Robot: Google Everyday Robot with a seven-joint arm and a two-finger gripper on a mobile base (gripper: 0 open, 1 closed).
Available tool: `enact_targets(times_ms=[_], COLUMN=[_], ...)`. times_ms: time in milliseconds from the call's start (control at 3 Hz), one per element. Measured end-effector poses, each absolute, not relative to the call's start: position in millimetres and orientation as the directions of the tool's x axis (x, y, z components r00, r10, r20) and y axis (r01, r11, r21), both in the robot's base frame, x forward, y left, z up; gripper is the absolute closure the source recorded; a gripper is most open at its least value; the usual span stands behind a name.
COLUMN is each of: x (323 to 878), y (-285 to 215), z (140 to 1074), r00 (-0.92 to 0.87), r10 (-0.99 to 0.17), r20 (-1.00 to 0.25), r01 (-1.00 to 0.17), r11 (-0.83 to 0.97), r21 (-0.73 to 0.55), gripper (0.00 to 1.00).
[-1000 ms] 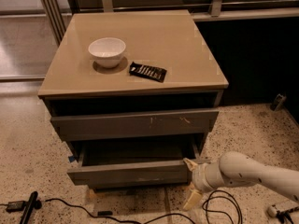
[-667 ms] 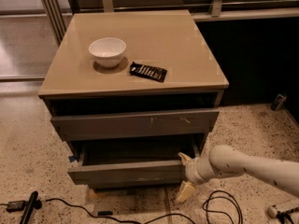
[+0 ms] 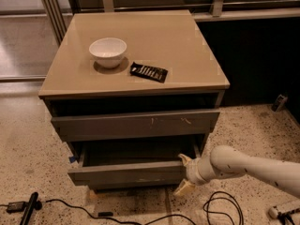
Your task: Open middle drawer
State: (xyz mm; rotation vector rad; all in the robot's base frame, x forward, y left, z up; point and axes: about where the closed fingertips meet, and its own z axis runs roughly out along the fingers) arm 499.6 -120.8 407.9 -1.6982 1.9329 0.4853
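1. Currently, the middle drawer [image 3: 126, 173] is seen low in the cabinet [image 3: 140, 36], directly under the larger grey front with pale scratch marks [image 3: 136, 124]. It is drawn partly out of the cabinet, so that its grey box interior is exposed from above.
2. The gripper [image 3: 185, 174] is placed at the right end of this drawer's front, near the cabinet's lower right corner. It is carried by a white arm [image 3: 253, 165] that reaches in from the right of the cabinet.
3. The jaws are spread: one pale finger [image 3: 184, 159] is seen at the top edge of the front and the other below it, so that the end of the front lies between them. Whether the front is really pressed cannot be told.
4. This position is judged to be chosen because the front is flat and has no handle, so only an edge can be taken for pulling.
5. The opening is judged to be well advanced but not complete, since part of the box is hidden under the scratched front.
6. A white bowl [image 3: 108, 51] and a black packet [image 3: 148, 71] are set on the cabinet's top, well apart from the gripper, and a straight pull is not expected to disturb them.
7. Dark cables [image 3: 220, 204] are seen on the floor in front of the cabinet, near the gripper, and they could be caught.
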Motion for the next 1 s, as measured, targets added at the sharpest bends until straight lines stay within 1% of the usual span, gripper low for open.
enact_targets(times_ms=[333,667,1000], x=[500,500,501], y=[-120,-121,-121], z=[410,419,421], r00=[-0.081,-0.081,-0.081], r10=[-0.801,-0.801,-0.801], r20=[-0.594,-0.594,-0.594], r01=[-0.986,-0.986,-0.986], r11=[0.151,0.151,0.151], r21=[-0.069,-0.069,-0.069], gripper=[0.56,0.80,1.00])
